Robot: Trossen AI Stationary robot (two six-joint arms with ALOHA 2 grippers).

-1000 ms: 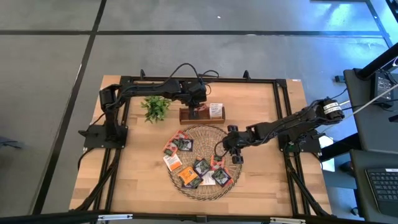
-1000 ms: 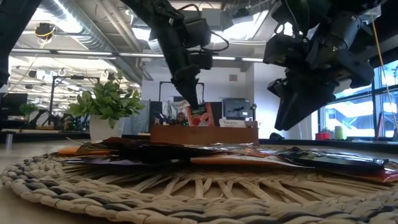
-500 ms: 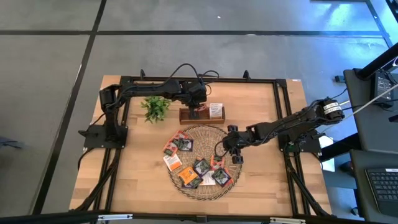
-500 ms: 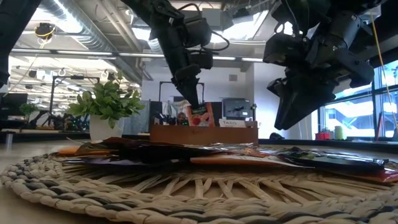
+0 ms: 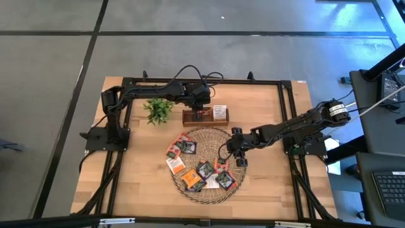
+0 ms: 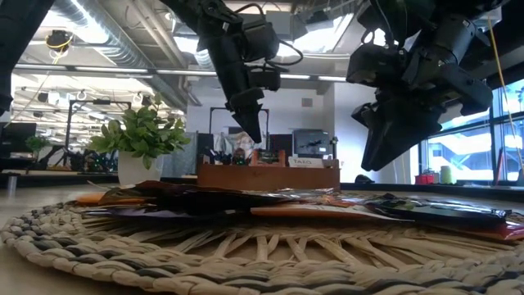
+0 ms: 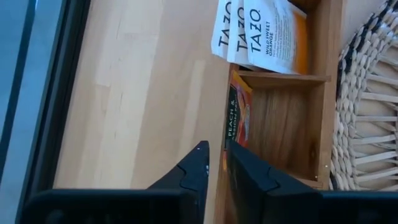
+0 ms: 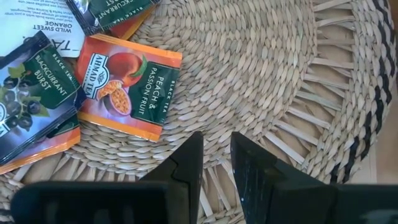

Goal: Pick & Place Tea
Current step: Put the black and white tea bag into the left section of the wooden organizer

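Orange peach-and-passion-fruit sachet (image 8: 129,84) lies flat on your round woven tray (image 8: 267,74), just ahead of the right hand (image 8: 214,163), whose fingers stand slightly parted and empty. It looks light, thin, slippery, so pinch an edge.

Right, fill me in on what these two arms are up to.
They are sorting tea sachets from the woven tray into the wooden box. The left gripper sits over the box's middle compartment, where a peach sachet stands on edge, apparently just let go. The right gripper hovers above the tray near another peach sachet, holding nothing.
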